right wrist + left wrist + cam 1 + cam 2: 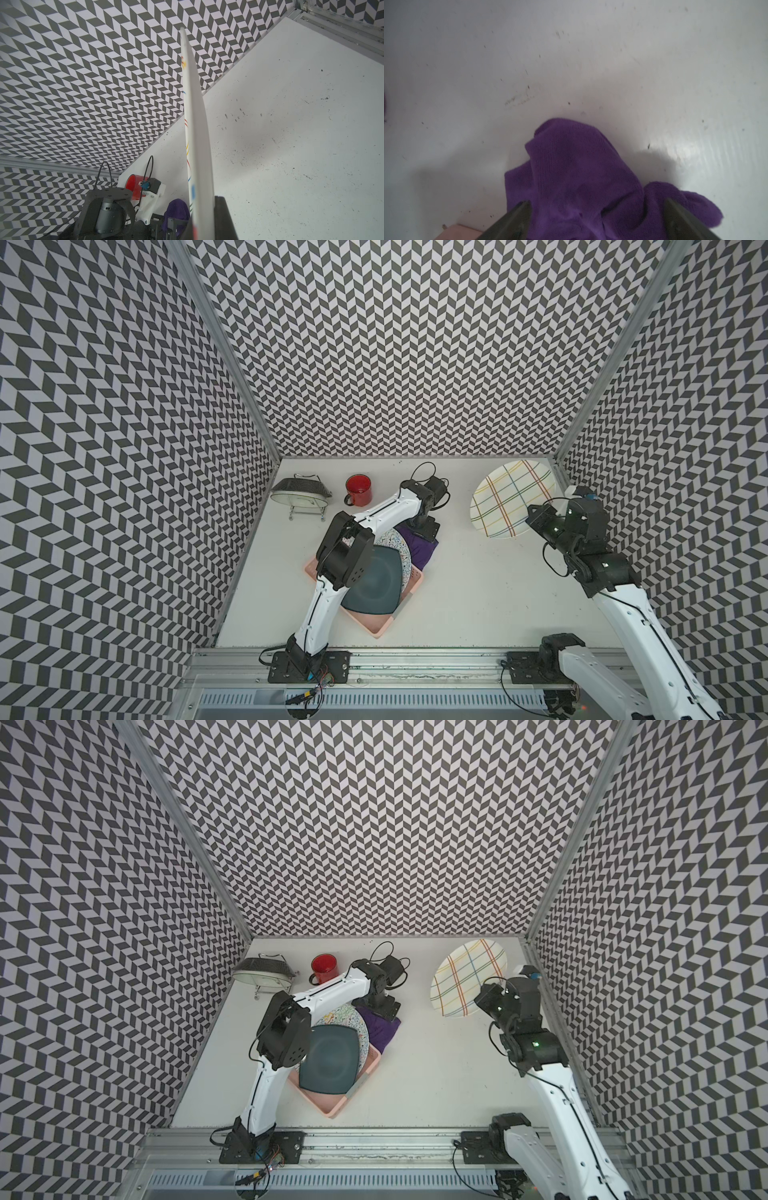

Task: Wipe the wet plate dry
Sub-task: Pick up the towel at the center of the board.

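Purple cloth [583, 182] is lying crumpled on the white desk [478, 593], just beside the pink tray [376, 628] that is carrying a dark plate [376, 576] over a speckled one. The left pincer [596, 220] is standing right over the cloth with its jaws spread wide on both sides of the heap, and it is not gripping anything; the fabric is sitting loose between them.

The right pincer [207, 218] is closed on the rim of the checked plate [512, 498] and is holding it off the desk near the far right corner, tilted so that its face is turning toward the middle. In the right wrist view the plate is showing edge-on, thin and white.

I am judging the plate as stiff, smooth and breakable, and slippery if water is sitting on it, though I cannot see any drops. A rim grip looks like the only good hold, and pushing hard on the free side may be twisting it out of the jaws. The cloth looks soft and light, so it is best to take it at the raised fold in the middle and bunch enough of it for wiping.

A red mug [359, 489] and a wire rack [301, 493] are standing at the far left, well apart from the work.
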You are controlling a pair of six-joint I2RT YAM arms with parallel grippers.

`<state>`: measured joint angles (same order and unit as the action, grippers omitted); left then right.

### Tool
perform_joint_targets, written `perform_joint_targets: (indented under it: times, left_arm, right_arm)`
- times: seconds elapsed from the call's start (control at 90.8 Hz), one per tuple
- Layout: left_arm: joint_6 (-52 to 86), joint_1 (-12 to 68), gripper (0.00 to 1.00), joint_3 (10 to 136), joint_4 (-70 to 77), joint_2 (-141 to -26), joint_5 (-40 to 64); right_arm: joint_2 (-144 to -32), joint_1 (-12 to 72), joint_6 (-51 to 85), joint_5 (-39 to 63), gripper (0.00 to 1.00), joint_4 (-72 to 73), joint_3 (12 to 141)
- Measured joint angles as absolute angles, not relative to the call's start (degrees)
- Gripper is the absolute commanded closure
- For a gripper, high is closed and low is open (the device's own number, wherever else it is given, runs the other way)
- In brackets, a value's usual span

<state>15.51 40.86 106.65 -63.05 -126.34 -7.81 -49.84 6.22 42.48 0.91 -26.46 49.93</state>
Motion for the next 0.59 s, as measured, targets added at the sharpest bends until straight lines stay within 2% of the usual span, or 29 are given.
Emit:
perform_joint_targets:
  times: [0.088, 0.154, 0.198, 0.253, 0.308, 0.386, 0.496, 0.595]
  left_arm:
    - [15.44, 40.88, 0.09, 103.96, -62.76, -126.08, -7.42]
    - [15.75, 40.91, 0.24, 102.65, -62.24, -126.5, -7.11]
    - [15.4, 40.91, 0.39, 102.67, -62.13, -127.09, -6.76]
    - [16.03, 40.91, 0.64, 103.02, -61.71, -127.39, -6.24]
    - [15.99, 40.88, 0.81, 103.37, -60.9, -127.42, -6.07]
    - [17.15, 40.51, 0.99, 104.03, -58.46, -127.02, -4.1]
    - [20.75, 38.3, 1.0, 103.72, -52.31, -122.41, 0.62]
    - [24.58, 35.05, 1.0, 101.47, -45.3, -111.48, 3.57]
  right_arm:
    - [-49.87, 6.22, 42.54, 1.45, 1.0, -25.69, 49.56]
    - [-50.15, 6.22, 42.59, 1.8, 1.0, -25.32, 49.52]
    - [-50.37, 6.22, 42.59, 2.04, 1.0, -25.12, 49.52]
    - [-50.61, 6.22, 42.57, 2.35, 1.0, -25.06, 49.52]
    - [-50.76, 6.22, 42.57, 2.48, 1.0, -24.93, 49.52]
    - [-51.09, 6.22, 42.44, 3.07, 1.0, -24.38, 49.54]
    - [-51.72, 6.17, 41.82, 5.37, 1.0, -23.03, 49.54]
    - [-51.81, 6.17, 41.52, 9.67, 1.0, -18.92, 48.56]
